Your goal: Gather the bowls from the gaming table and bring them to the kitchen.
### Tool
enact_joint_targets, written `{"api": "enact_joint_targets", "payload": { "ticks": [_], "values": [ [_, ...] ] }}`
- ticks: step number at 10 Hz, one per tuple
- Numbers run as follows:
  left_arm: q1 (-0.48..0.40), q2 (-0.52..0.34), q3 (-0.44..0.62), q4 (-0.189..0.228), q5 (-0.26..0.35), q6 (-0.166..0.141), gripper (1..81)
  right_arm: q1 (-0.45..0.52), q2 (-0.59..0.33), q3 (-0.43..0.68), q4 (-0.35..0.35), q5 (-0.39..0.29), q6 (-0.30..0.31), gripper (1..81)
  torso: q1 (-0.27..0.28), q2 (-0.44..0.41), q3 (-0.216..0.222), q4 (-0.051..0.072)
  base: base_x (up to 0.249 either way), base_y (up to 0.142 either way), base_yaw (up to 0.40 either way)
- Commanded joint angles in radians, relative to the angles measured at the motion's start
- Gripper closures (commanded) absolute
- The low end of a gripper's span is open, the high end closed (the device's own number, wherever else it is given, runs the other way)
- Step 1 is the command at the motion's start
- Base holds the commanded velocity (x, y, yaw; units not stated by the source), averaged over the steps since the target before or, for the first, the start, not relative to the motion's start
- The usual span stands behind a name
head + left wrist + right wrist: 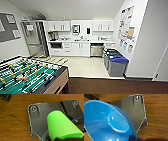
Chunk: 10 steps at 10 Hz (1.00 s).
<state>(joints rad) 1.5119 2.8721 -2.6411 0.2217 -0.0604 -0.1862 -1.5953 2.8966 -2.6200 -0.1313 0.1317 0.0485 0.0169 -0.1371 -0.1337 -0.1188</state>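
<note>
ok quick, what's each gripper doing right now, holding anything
Left gripper: holding a green cup; the fingers themselves can't be made out.
Right gripper: holding a blue bowl; the fingers can't be made out either.

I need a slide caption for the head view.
Kitchen ahead, foosball table at left, bins at right.

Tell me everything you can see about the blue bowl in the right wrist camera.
The blue bowl is bright blue, smooth and glossy, plastic by its look, with light glinting off the inside. It is round and shallow, with a flat circular base and flaring walls up to a thin rim. It looks empty. It is tilted, its open side facing the camera, close against the robot's dark plate, above a brown wood-grain floor. It seems carried at the right wrist, but what grips it cannot be made out.
</note>
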Motion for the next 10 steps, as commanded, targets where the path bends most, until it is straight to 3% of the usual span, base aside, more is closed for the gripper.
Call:
{"api": "enact_joint_targets", "payload": {
  "ticks": [1, 10],
  "values": [
    [-0.051, -0.016, -0.004, 0.011, 0.045, 0.004, 81.1, 0.041, -0.012, 0.000, -0.007, -0.044, -0.004, 81.1, 0.000, 0.000, 0.000, 0.000, 0.153, -0.071, 0.000],
    [-0.052, -0.016, -0.004, 0.011, 0.045, 0.004, 81.1, 0.044, -0.011, -0.003, -0.007, -0.044, -0.004, 81.1, 0.000, 0.000, 0.000, 0.000, 0.153, -0.073, 0.000]
  ]
}}
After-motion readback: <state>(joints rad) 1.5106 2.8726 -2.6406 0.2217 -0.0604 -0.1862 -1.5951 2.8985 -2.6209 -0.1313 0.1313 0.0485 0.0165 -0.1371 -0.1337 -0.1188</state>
